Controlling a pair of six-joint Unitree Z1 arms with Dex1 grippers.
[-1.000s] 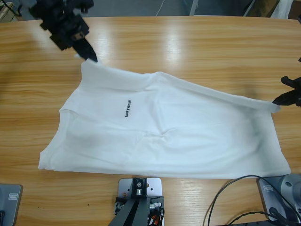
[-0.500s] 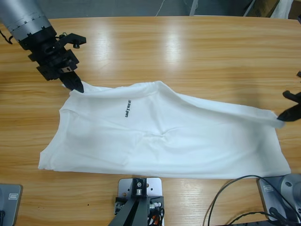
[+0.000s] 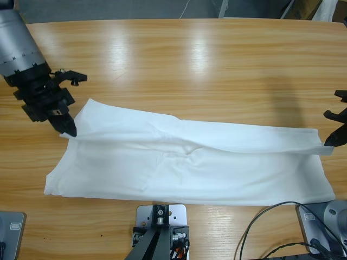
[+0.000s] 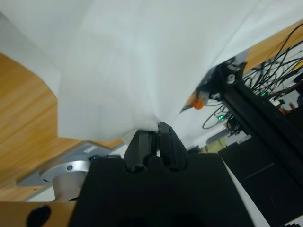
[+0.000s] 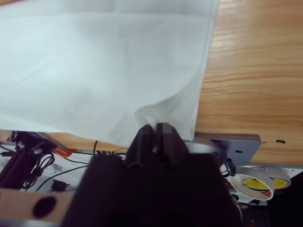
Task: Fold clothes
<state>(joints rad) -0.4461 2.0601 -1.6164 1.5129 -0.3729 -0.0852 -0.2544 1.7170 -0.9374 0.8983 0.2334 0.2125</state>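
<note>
With the left gripper (image 3: 69, 129) and right gripper (image 3: 329, 142) each clenching a far corner of the white T-shirt (image 3: 190, 168) lying along the worktop's (image 3: 217, 65) near edge, you're folding lengthwise; lower both corners together, evenly.

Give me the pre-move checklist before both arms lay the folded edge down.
1. Left gripper pinching the T-shirt: ok, jaws shut on cloth.
2. Right gripper pinching the hem corner: ok.
3. Folded edge running evenly between both grippers: ok, a fairly straight line in the high view.
4. Lower layer flat: not ok, creases near the middle.
5. Table bare beyond the shirt: ok.
6. Logo position: cannot tell, hidden under the fold.
</note>
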